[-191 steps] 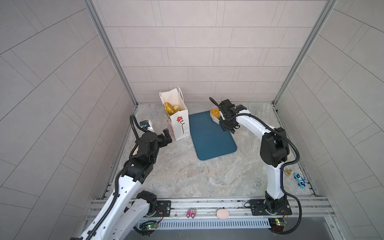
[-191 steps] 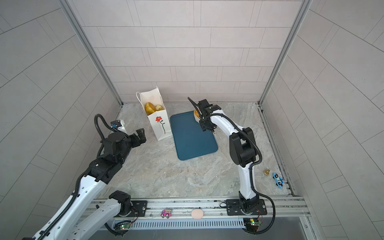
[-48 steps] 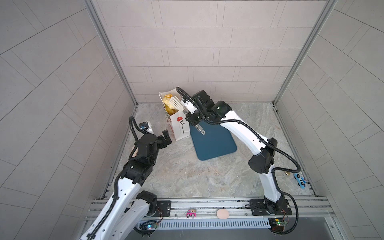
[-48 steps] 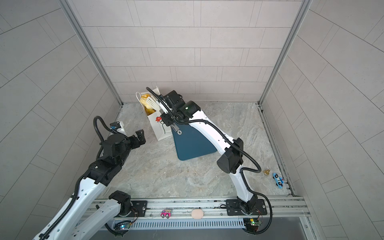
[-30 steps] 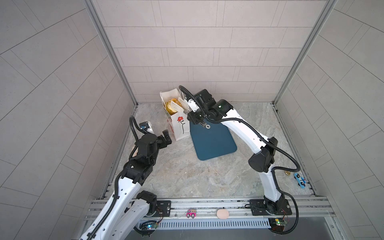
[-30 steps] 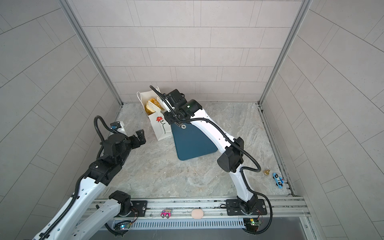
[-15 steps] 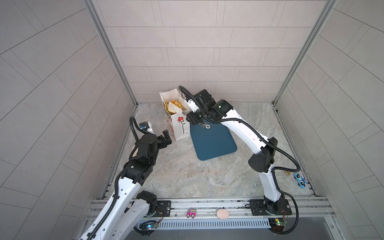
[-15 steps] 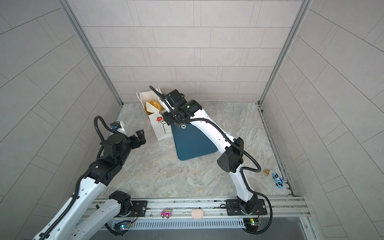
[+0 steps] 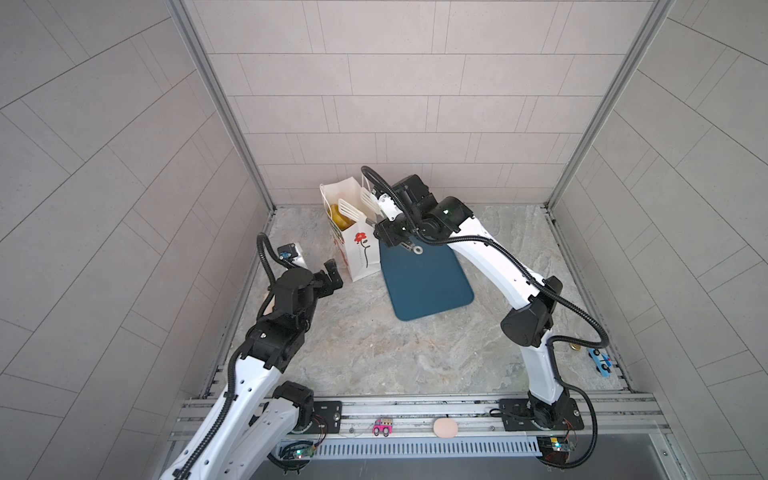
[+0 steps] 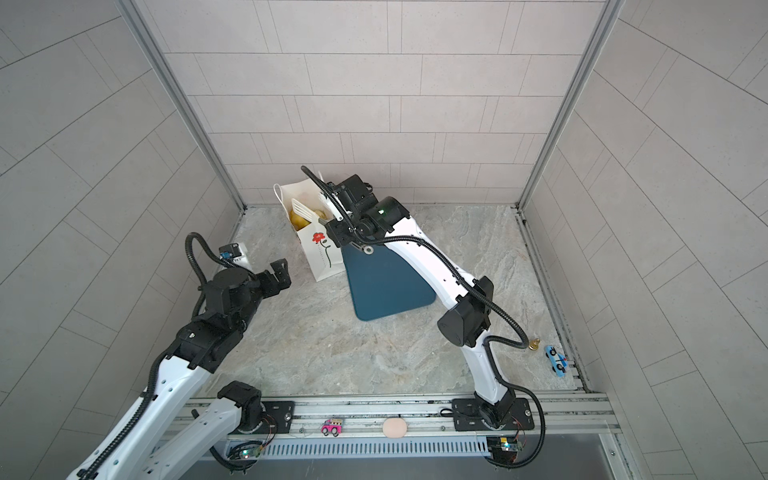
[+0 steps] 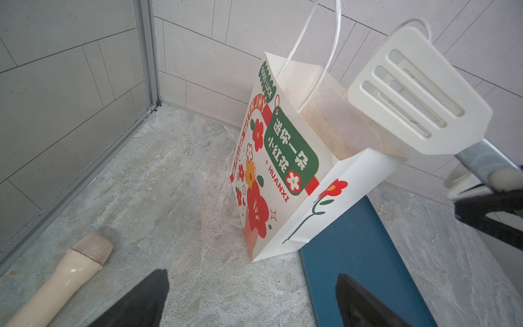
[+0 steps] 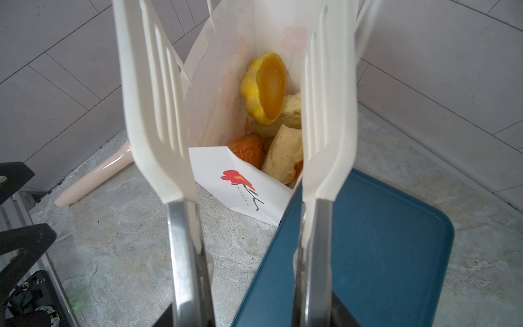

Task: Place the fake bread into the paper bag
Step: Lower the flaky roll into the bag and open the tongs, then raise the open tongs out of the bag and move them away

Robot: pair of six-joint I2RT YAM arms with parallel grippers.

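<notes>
The fake bread [image 12: 264,87] lies heaped inside the paper bag [image 9: 359,253], directly beneath the tongs [image 9: 348,210], whose blades hang apart and empty above the bag's mouth, handles clamped in the right claw [image 9: 386,210]; the left claw [image 9: 332,275] gapes wide, empty, near the bag.

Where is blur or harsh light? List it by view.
Right wrist view: white slotted plastic tongs soft near the lens, glossy yellow fake bread sharper. Left wrist view: white flower-printed paper bag crisp. Both top views: even light, faint shadows.
</notes>
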